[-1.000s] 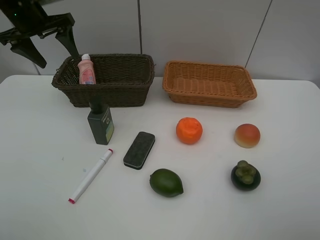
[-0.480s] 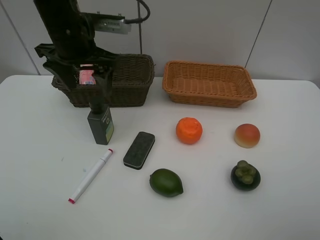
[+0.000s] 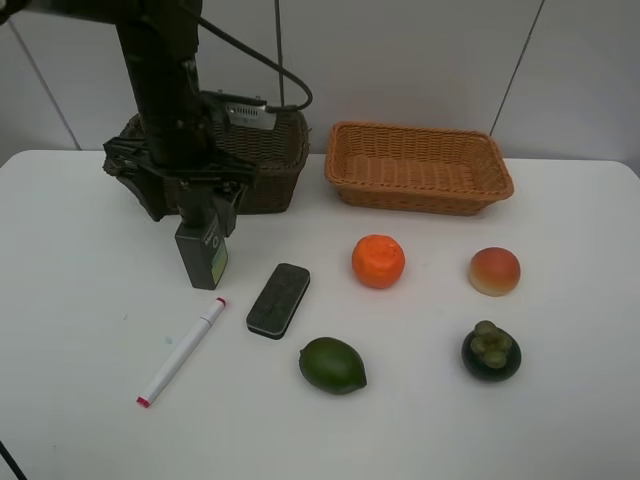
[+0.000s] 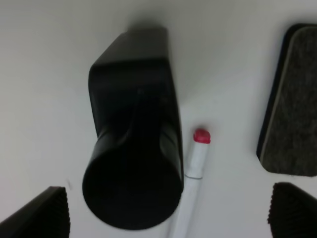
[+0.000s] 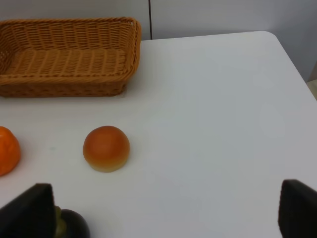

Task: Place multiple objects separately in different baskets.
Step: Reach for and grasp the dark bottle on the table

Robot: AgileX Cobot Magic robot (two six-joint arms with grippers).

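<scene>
My left gripper (image 3: 190,205) is open, its jaws on either side of the cap of the upright dark green bottle (image 3: 203,255). In the left wrist view the bottle (image 4: 133,148) is seen from above between the fingertips (image 4: 42,213), beside the white red-tipped marker (image 4: 199,148) and the black eraser (image 4: 292,99). The dark brown basket (image 3: 275,150) stands behind; the arm hides the pink bottle. The marker (image 3: 182,350), eraser (image 3: 278,299), orange (image 3: 378,261), peach (image 3: 495,271), green fruit (image 3: 332,365) and mangosteen (image 3: 491,351) lie on the table. My right gripper (image 5: 163,213) is open and empty.
The light orange-tan basket (image 3: 418,166) stands at the back right with nothing in it; it shows in the right wrist view (image 5: 64,54) with the peach (image 5: 106,148) and orange (image 5: 7,148) nearer. The table's right edge (image 5: 292,59) is close.
My left arm has come down from the upper left, past the dark brown basket, to the dark green bottle's cap. The objects on the table have not moved.
</scene>
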